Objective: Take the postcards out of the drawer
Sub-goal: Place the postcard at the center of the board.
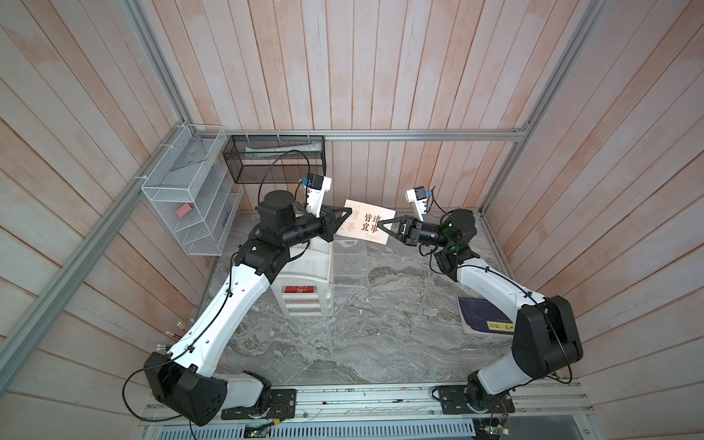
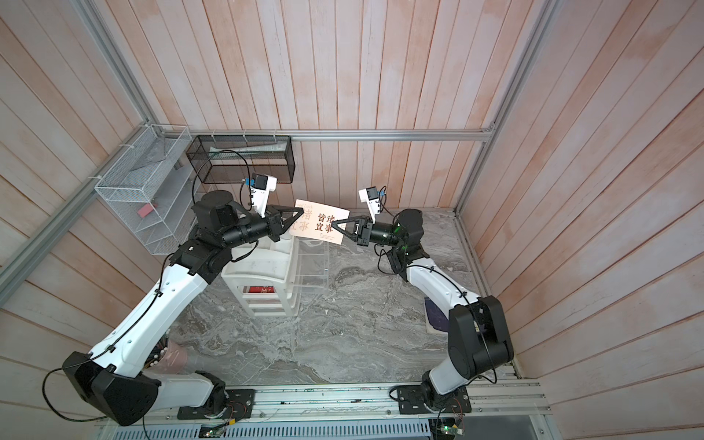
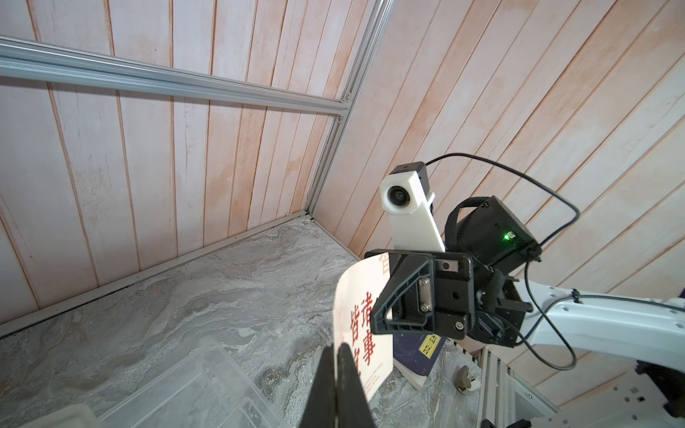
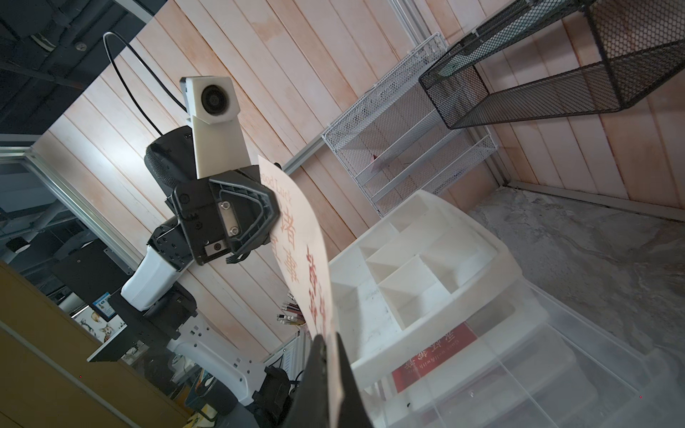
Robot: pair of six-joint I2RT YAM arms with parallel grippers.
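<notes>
**One thin card, two clamps**

My left gripper (image 1: 344, 223) is clenched on the left edge of the cream postcard (image 1: 367, 225), and my right gripper (image 1: 380, 225) is clenched on its right edge. The card hangs in the air between them, over the far end of the drawer unit (image 1: 304, 266) and above the clear drawer (image 1: 348, 266) that is pulled out to the right. A red postcard (image 4: 433, 355) lies inside the unit under its top tray, not yet taken out.

I judge the greatest danger to be two grips on one sheet. Both wrist views show the card bowed. If my arms draw apart it could tear, and if they close in or twist it could crease. If the left lets go while the right has only a sliver of edge, the card could swing down and slip out, perhaps back into the drawer.

On the left, the white wire rack (image 1: 183, 205) and the black mesh basket (image 1: 274, 160) hang on the walls near my left wrist, so that arm has little space to back away. Under the card, the unit's rim and the drawer's wall could catch a drooping corner. To the right, the table (image 1: 381, 335) lies open as far as the navy booklet (image 1: 484, 316), which sits near-right beneath my right arm. The middle looks the safest place to lay the card.
</notes>
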